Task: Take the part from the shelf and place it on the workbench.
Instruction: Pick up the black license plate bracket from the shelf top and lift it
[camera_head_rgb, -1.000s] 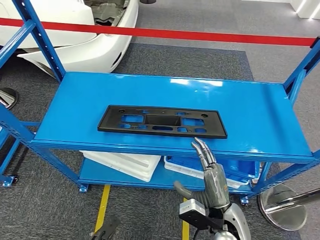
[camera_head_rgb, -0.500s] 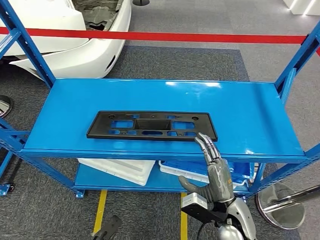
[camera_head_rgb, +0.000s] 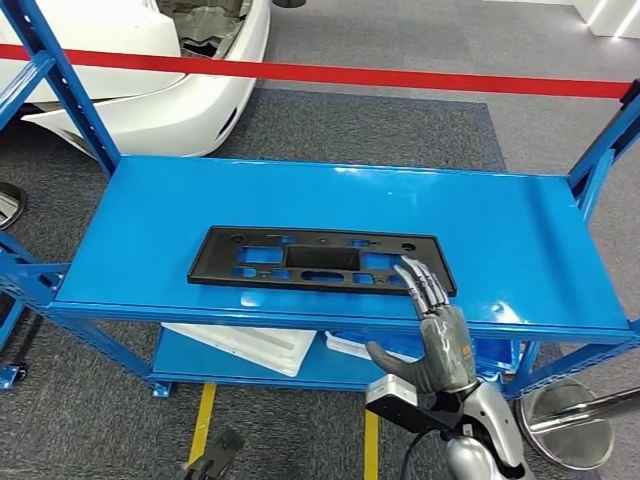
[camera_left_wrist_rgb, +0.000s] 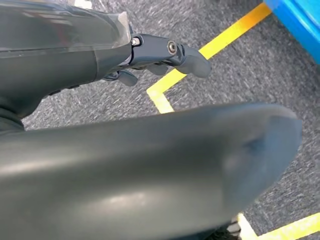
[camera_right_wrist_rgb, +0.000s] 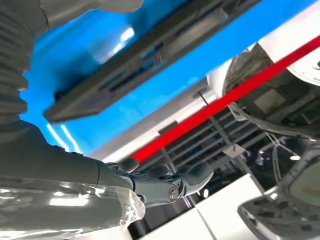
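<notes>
Our right hand, low and right of centre in the head view, is empty with its fingers stretched out and apart, the thumb pointing off to the left; the fingertips reach over the front edge of the shelf and look to be at or just above the right end of the part, though we cannot tell whether they touch it. The long flat black plastic panel with rectangular cut-outs lies flat in the middle of the frame, on the top board of the glossy blue metal shelf, close to its front edge and running left to right. Our left hand hangs over grey carpet with yellow floor tape; whether its fingers are open or closed we cannot tell. To do this step well, we judge that we should slip the fingers over the panel's right end with the thumb under the near edge, close firmly before lifting, and raise it level, since a long thin piece held at one end may sag or swing. A red barrier tape and a white car body lie across the upper part of the frame.
</notes>
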